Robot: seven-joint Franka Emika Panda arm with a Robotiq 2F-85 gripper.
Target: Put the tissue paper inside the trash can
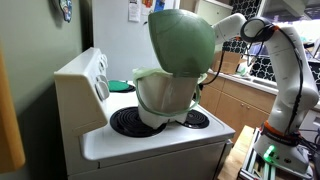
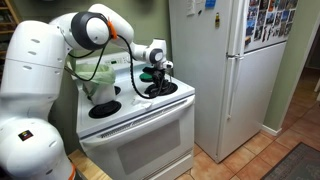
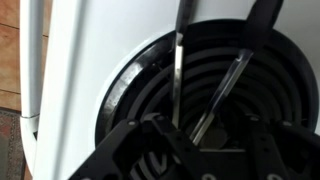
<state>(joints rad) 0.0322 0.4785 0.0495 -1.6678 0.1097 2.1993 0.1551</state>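
Pincer (image 2: 156, 80): you had it low over a black spiral coil burner (image 3: 215, 80); its jaws were open.
Trash can (image 1: 165, 98): round, cream-white; it stood beside the pincer, apart, on the glossy white stove (image 2: 140, 125).
Lid (image 1: 182, 40): smooth dull-green dome, raised.

The trash can (image 1: 165, 98), a small round cream-white bin with a pale green rim, stands upright on the white stove (image 1: 150, 142) at mid-frame. Its large dull-green domed lid (image 1: 182, 40) is tipped up and open, filling the upper centre.
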